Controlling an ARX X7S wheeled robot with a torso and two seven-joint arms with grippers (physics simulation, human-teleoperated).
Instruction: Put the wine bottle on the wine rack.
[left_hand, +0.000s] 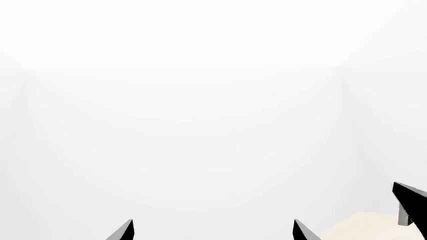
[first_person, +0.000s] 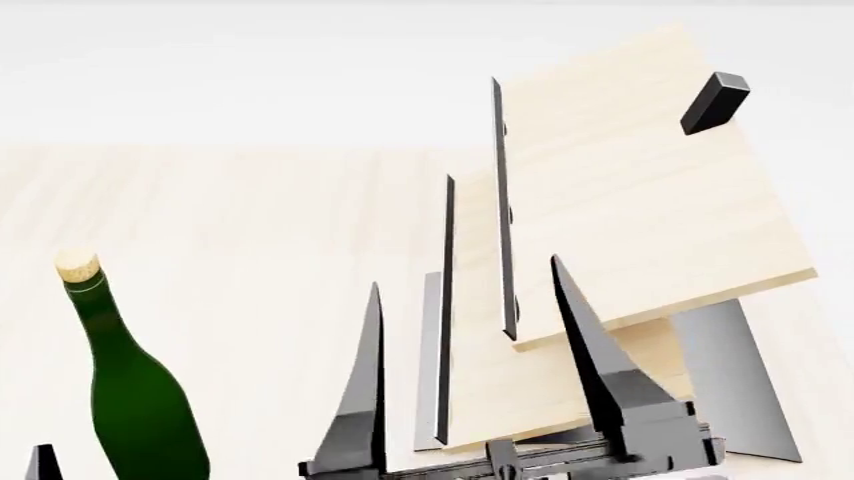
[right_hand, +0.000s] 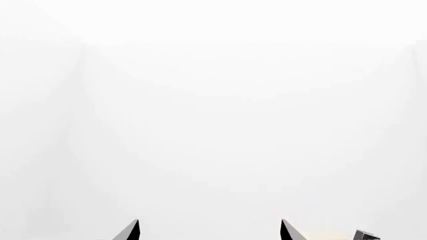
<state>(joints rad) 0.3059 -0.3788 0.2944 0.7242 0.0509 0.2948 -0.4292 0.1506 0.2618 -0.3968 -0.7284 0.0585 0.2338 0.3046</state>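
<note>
The wine bottle (first_person: 134, 395) is dark green with a tan cork and stands upright on the light wood surface at the lower left of the head view. The wine rack (first_person: 627, 200), of slanted light wood boards with dark edges, a grey metal base and a small black block (first_person: 714, 102), stands at the centre right. My right gripper (first_person: 466, 275) is open and empty, its two dark fingers raised in front of the rack, right of the bottle. Only one fingertip (first_person: 44, 458) of my left gripper shows, left of the bottle. Both wrist views show open, empty grippers (left_hand: 213, 231) (right_hand: 209, 231) facing white walls.
The light wood tabletop (first_person: 267, 220) stretches behind the bottle and the rack to a white wall. The left wrist view catches the rack's black block (left_hand: 409, 200) and a bit of pale wood (left_hand: 357, 227). The right wrist view shows a small dark corner (right_hand: 365, 235).
</note>
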